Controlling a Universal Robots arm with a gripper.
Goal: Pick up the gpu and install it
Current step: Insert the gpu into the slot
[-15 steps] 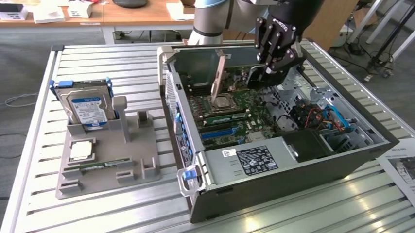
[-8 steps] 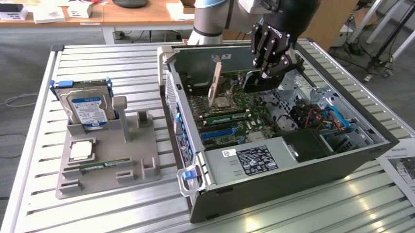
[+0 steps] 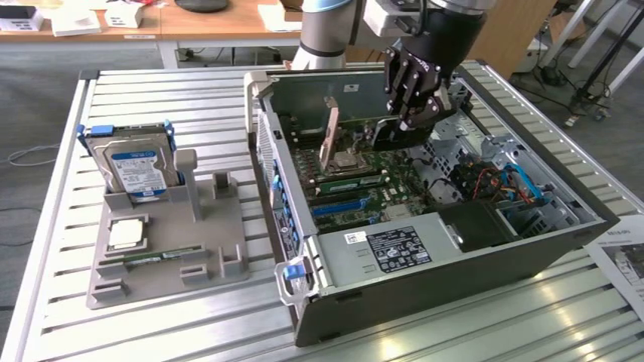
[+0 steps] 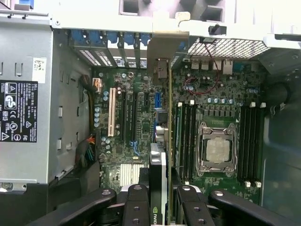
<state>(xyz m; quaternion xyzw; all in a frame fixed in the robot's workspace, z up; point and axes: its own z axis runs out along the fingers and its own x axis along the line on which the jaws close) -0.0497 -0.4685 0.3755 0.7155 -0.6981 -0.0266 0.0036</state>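
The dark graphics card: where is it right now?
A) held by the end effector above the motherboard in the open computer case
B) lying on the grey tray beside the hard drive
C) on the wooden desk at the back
A: the end effector grips the gpu edge-on over the motherboard inside the case.

Exterior view: off-arm, raised, angled down across the bench (image 3: 171,328) from mid distance. It takes in the whole open computer case (image 3: 443,290), with the grey parts holder (image 3: 201,234) at the exterior view's left and the arm (image 3: 327,34) on the far side. Wrist view: very close, facing straight down into the case past the gripper (image 4: 160,190) onto the motherboard (image 4: 141,122). Shared by both: motherboard (image 3: 372,188), CPU socket (image 3: 348,162) (image 4: 217,149), power supply (image 3: 393,245) (image 4: 28,103), and the gpu (image 3: 387,136) (image 4: 158,165) clamped in the jaws.
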